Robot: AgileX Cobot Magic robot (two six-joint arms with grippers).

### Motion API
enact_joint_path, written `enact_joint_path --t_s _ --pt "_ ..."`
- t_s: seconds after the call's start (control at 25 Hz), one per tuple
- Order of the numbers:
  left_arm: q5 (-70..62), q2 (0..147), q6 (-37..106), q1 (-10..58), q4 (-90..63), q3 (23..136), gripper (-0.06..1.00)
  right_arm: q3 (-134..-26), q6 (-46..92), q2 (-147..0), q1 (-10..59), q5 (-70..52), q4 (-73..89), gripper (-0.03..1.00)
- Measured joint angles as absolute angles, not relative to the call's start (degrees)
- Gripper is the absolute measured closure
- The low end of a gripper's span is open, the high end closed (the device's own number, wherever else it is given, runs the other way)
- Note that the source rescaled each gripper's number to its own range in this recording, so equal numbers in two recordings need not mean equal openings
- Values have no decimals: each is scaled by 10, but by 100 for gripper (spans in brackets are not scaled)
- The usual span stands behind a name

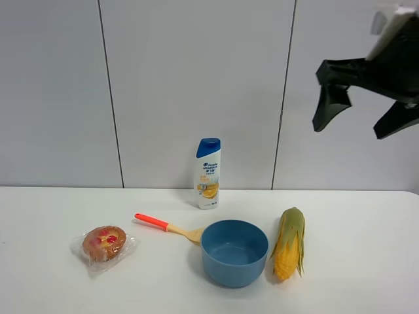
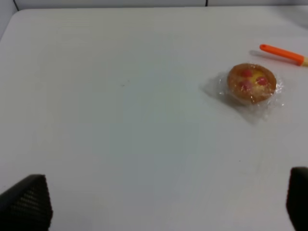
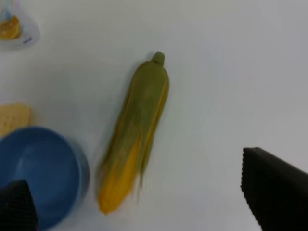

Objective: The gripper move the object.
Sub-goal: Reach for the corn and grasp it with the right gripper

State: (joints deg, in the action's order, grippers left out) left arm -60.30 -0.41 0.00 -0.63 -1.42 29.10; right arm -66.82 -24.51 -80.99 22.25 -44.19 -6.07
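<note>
corn cob (image 1: 289,243) lies just beside blue bowl (image 1: 229,273), white table (image 1: 366,248) stretching rightward.

You are looking at a lab-style test bench: a bare white worktop (image 1: 366,268) backed by plain grey wall panels (image 1: 196,78) with thin vertical seams. Around the blue bowl (image 1: 234,269) you have an odd mix of props: a shampoo bottle (image 1: 209,174) behind it, a wrapped muffin (image 1: 104,243) well to its left, a corn cob (image 1: 289,243) just beside its right. A black robot arm (image 1: 393,69) hangs above, right of the bowl.
</note>
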Motion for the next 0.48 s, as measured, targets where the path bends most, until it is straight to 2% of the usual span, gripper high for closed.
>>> enact_joint_path --t_s 0.24,0.48 --pt "-603 -4 0 -6 -14 291 -6 -740 -291 -963 243 -474 -80 -3" --pt "-603 -4 0 -6 -14 291 -6 -756 -336 -1069 243 -479 -82 -3"
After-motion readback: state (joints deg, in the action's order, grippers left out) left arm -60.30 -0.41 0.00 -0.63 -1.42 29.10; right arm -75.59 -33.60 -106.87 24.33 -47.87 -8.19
